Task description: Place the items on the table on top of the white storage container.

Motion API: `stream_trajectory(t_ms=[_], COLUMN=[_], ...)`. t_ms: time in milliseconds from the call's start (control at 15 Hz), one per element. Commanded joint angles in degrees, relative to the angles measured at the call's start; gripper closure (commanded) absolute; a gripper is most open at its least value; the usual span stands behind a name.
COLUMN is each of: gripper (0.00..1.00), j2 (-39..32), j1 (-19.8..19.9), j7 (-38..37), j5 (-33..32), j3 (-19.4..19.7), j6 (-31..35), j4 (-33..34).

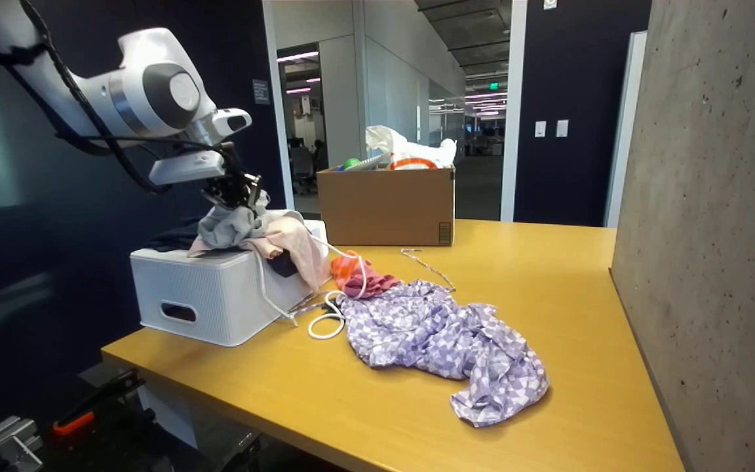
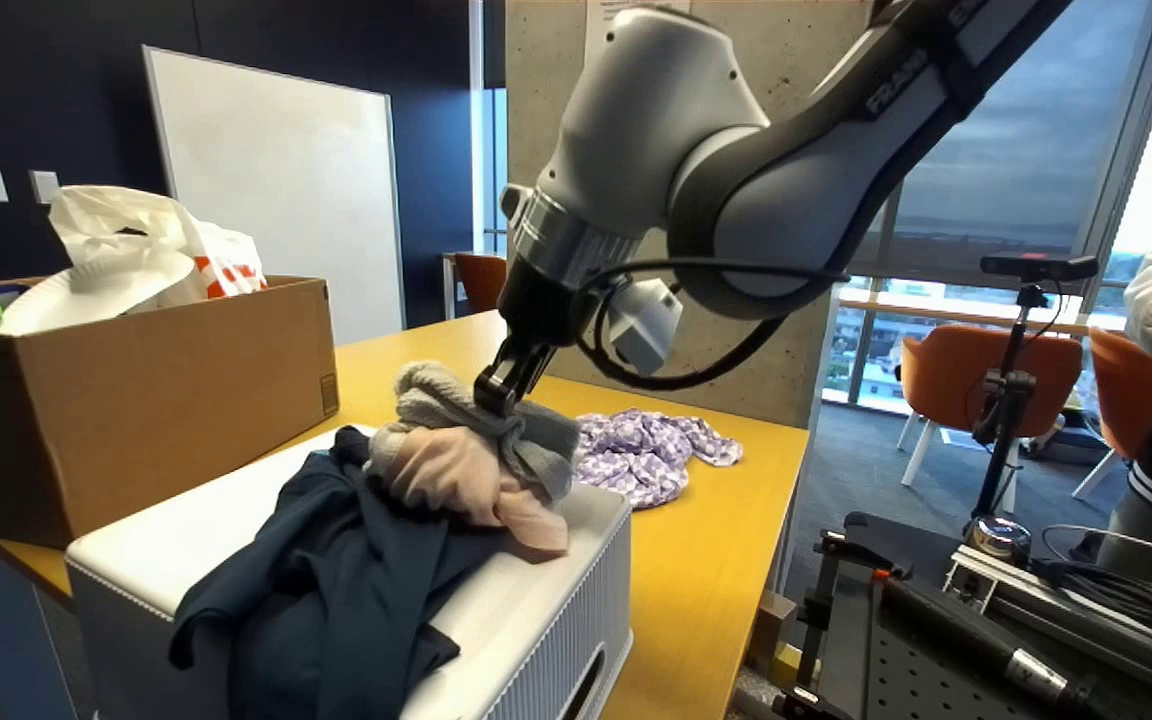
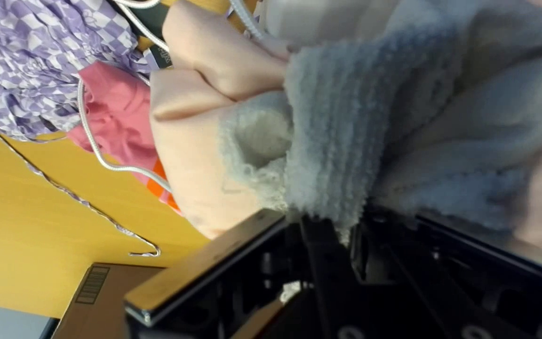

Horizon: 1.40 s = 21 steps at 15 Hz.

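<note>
So my fingers (image 2: 494, 392) are pinched on the gray garment (image 3: 337, 127) at its ribbed part, and it's up on the white storage container (image 1: 220, 295), lying over the peach garment (image 2: 451, 470). The navy garment (image 2: 336, 580) is draped across the container too, hanging down one side. The purple-and-white checkered cloth (image 1: 440, 334) and the pink cloth (image 1: 371, 283) are on the counter (image 1: 548, 275) near the container, touching each other. A white cord (image 3: 106, 162) trails down from the pile onto the counter.

Readable stuff, not loads tbh. In an exterior view my arm (image 2: 806, 190) says "FRAN", then the rest of the word gets hard to make out. In the wrist view a small dark tag (image 3: 162, 55) by the checkered cloth has pale letters, too small and blurry for me. The cardboard box (image 1: 384, 206) has a dark printed block (image 1: 444, 233) in a lower corner, and the white bag (image 1: 417, 151) in it has red-orange markings in both exterior views, can't tell what they spell. Wall sign (image 1: 261, 92): too tiny to read.
</note>
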State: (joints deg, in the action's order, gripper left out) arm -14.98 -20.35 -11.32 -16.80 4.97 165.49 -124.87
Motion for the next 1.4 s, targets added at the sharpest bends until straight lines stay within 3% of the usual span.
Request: stream_trajectory(t_ms=[0, 67, 133, 333, 533, 667, 933, 1133, 1333], gripper=[0.97, 0.64, 0.61, 0.42, 0.20, 0.05, 0.00, 0.00, 0.00], j2=[-8.6, -8.2, -6.6, 3.5, 12.0, 18.0, 27.2, 28.0, 23.3], j1=[-0.9, -0.9, -1.2, -3.5, -0.6, 1.1, 9.3, 16.5, 22.3], j7=[-0.8, -0.8, -0.8, -2.4, -2.3, -4.6, -3.6, 0.3, 3.9], j5=[-2.0, -1.5, -1.3, -1.3, 1.0, -0.1, -0.6, 0.0, 1.2], j3=[1.3, 0.9, 0.5, 0.1, -5.3, -7.0, -7.3, -4.5, -1.2], j6=[2.0, 1.9, 0.9, -3.3, -11.2, -16.6, -24.6, -21.7, -15.3], j4=[7.3, 7.8, 7.5, 2.0, -0.9, -1.6, -2.9, -5.6, -7.7])
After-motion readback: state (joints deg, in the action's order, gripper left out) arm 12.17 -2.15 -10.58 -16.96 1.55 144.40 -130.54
